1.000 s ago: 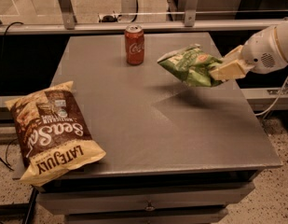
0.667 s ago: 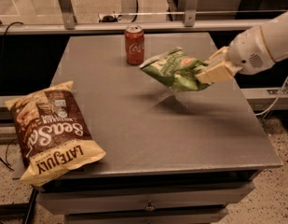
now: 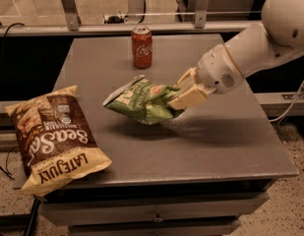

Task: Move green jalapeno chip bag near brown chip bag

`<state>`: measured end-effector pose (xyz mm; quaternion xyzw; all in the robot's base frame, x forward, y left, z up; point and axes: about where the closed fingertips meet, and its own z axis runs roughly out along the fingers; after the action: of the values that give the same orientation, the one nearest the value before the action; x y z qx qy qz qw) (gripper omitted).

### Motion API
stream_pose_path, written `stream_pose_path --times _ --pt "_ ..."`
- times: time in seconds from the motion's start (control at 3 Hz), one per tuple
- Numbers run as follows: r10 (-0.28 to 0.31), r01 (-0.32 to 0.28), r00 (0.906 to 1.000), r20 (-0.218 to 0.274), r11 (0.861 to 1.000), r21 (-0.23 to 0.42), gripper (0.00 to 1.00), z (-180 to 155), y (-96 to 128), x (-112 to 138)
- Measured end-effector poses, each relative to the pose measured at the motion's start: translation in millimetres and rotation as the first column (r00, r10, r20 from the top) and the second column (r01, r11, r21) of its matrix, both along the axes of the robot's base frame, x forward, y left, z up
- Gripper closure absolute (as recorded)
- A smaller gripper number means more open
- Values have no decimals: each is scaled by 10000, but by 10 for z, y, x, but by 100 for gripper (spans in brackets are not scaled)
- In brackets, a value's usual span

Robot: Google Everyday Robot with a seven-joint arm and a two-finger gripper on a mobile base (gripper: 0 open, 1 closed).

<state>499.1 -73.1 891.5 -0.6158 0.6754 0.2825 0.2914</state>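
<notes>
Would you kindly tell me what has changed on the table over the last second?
The gripper, still shut on the green jalapeno chip bag, has carried it above the table from beside the far edge toward the middle, closer to the brown chip bag. Nothing was let go. The brown chip bag and the red soda can stayed where they were.

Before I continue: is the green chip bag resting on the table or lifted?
Lifted: the gripper is shut on the green jalapeno chip bag above mid-table, its shadow cast on the table beneath.
</notes>
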Motion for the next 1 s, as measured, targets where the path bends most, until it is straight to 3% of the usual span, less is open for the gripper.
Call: stream_pose_path --times 0.33,0.67,1.0 --pt "944 -935 9949 -349 9953 265 100 -125 378 -172" --pt "1470 -1446 9875 -561 9885 444 82 -199 674 -267" --pt "1453 -1388 9861 -806 9870 816 59 -209 677 -200"
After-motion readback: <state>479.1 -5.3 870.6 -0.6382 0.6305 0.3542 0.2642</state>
